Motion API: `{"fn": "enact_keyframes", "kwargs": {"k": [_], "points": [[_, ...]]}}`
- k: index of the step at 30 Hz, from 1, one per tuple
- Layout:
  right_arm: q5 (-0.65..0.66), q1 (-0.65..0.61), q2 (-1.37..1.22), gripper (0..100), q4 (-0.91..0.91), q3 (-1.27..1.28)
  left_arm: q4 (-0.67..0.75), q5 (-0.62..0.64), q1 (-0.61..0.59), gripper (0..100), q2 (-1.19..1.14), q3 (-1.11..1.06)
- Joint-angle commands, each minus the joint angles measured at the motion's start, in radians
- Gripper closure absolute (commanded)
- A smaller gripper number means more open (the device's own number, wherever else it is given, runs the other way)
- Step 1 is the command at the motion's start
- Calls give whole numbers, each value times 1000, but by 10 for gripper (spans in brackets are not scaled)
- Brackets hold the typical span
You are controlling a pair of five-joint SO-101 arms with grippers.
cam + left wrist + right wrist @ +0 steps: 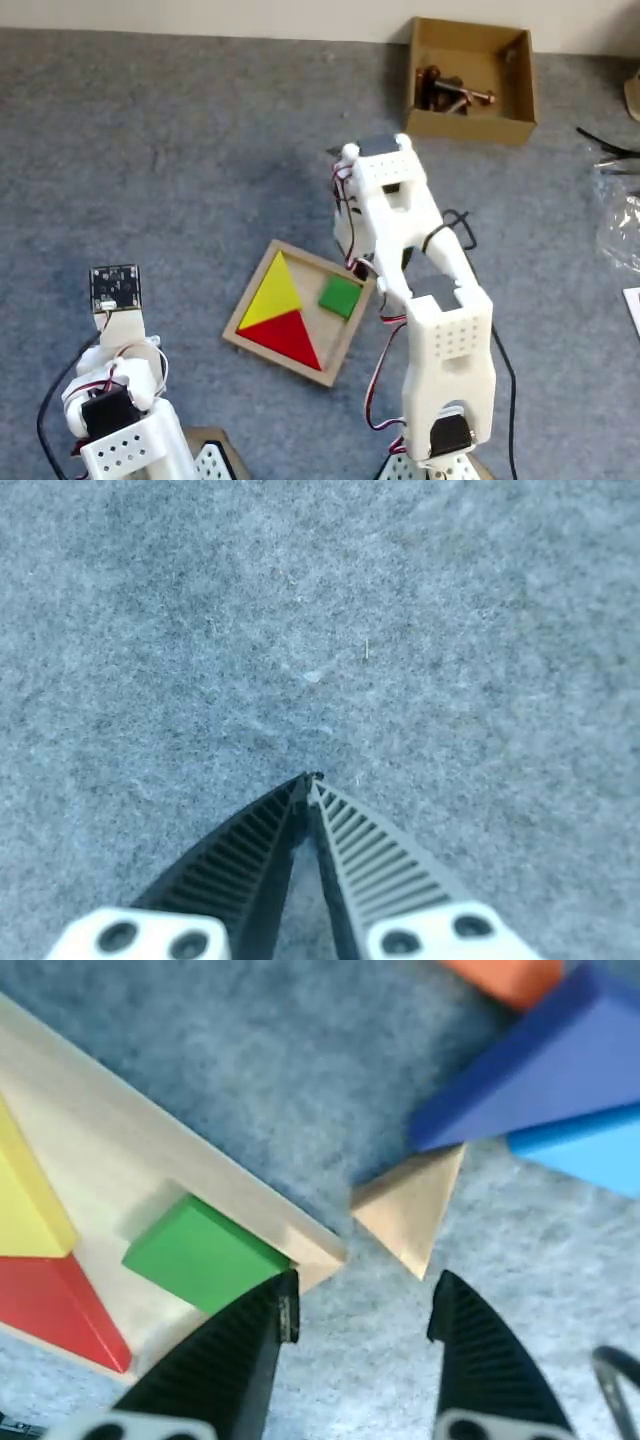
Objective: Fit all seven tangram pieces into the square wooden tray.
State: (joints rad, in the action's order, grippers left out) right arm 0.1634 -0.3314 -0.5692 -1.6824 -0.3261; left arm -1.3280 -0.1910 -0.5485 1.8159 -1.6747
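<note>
The square wooden tray (322, 262) lies mid-table and holds a yellow triangle (272, 295), a red triangle (290, 338) and a green square (340, 296). In the right wrist view my right gripper (365, 1305) is open, just off the tray's corner (310, 1250), beside the green square (200, 1252). A plain wooden triangle (410, 1210) lies on the carpet ahead of its fingers. Beyond that are a dark blue triangle (540, 1070), a light blue piece (585, 1150) and an orange piece (505, 975). My left gripper (310, 780) is shut and empty over bare carpet.
A cardboard box (470, 80) with small metal parts stands at the back right. Cables and a plastic bag (620, 225) lie at the right edge. The right arm (440, 330) hangs over the pieces beside the tray. Grey carpet stretches open to the left and back.
</note>
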Motion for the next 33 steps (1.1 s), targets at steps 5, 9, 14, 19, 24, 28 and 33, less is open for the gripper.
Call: {"fn": "enact_keyframes", "kwargs": {"k": [5,9,14,19,24,28,33], "points": [[14,28,68,787,64,-54,-9,9,15,995,5,-21],[14,31,68,787,110,-51,-9,9,15,995,5,-21],[6,31,41,788,114,-53,-9,9,15,995,5,-21],[6,31,-31,789,113,-61,-9,9,15,995,5,-21],[5,33,-41,789,110,-59,-9,9,15,995,5,-21],[5,33,-44,789,116,-59,-9,9,15,995,5,-21],[5,33,-44,789,156,-54,-9,9,15,995,5,-21]]}}
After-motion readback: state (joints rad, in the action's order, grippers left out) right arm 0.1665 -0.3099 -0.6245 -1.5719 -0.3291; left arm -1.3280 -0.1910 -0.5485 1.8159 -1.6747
